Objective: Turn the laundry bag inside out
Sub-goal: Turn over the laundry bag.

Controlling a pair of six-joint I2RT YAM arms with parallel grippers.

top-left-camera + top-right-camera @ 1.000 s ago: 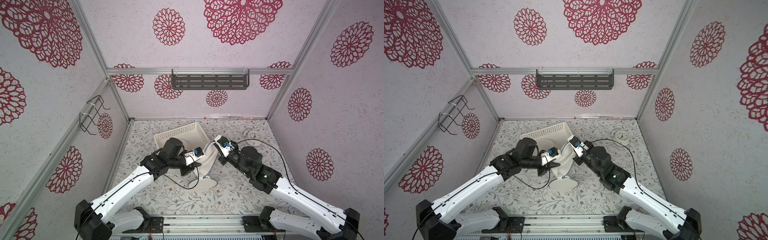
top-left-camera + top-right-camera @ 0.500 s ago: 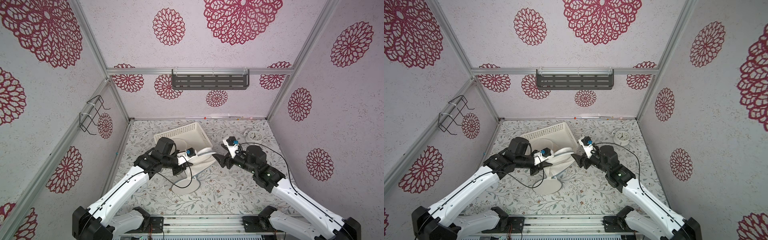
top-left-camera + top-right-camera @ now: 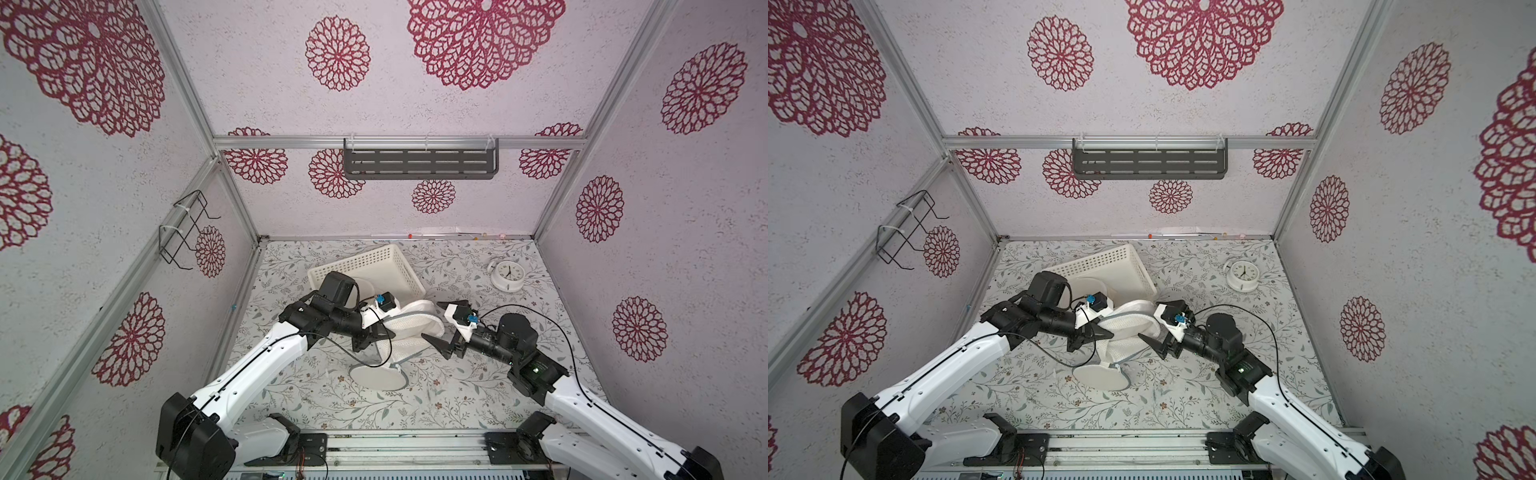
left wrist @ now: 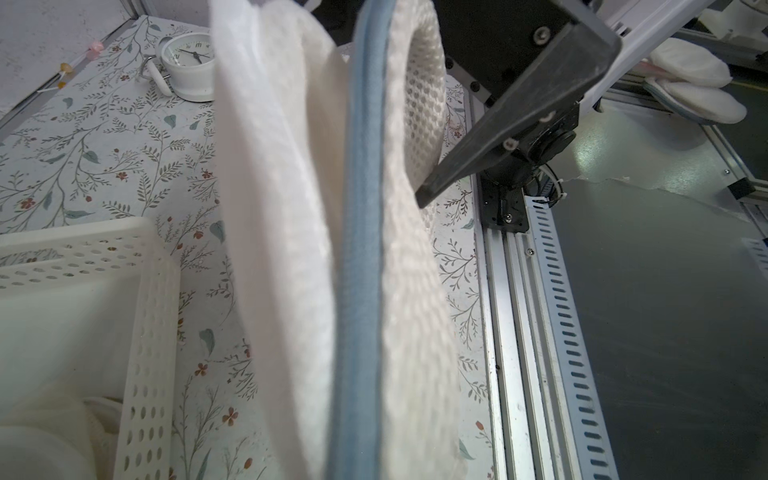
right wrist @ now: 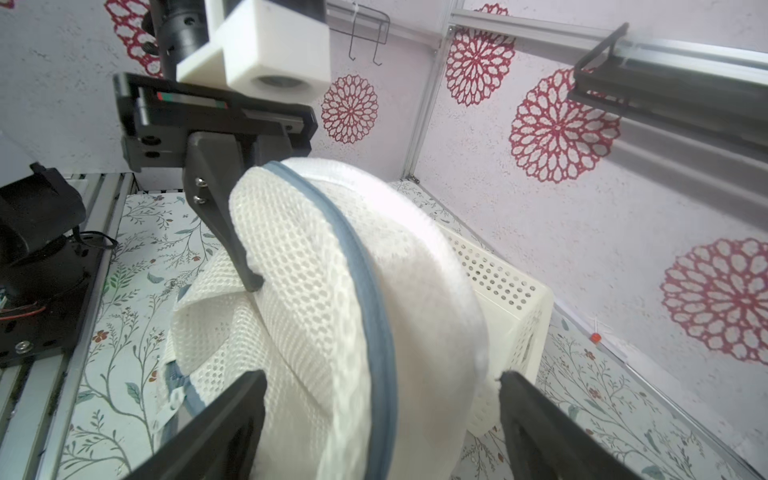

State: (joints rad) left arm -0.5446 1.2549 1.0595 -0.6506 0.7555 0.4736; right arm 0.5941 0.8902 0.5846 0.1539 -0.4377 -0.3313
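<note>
Pinching the mesh, Dana. The left gripper (image 5: 252, 282) has its jaws clamped tight on a fold of the white mesh laundry bag (image 5: 332, 291), one black finger pressed into the netting in the right wrist view.

Got it, Sam. In both top views the laundry bag (image 3: 409, 328) hangs up off the floral tabletop (image 3: 457, 386), slung between the two arms, just in front of the white perforated basket (image 3: 374, 266).

And its lower part trails down to a round white panel (image 3: 378, 376) lying on the table.

Right gripper (image 3: 430, 318) now — jaws spread wide, one finger either side of the bag's rounded end. Gripping nothing, as far as I can see.

Agreed. In its own wrist view the two fingertips (image 5: 237, 403) frame the bag, which bulges between them. Whether the far tip brushes the cloth, I cannot tell.

Look at that blue-grey band (image 5: 361, 266) running over the curve of the bag. The left wrist view shows the same band (image 4: 361, 208), blurred and very close to the lens.

Off to the side, a white alarm clock (image 3: 508, 274) sits well apart from both arms — over near the right-hand wall.
</note>
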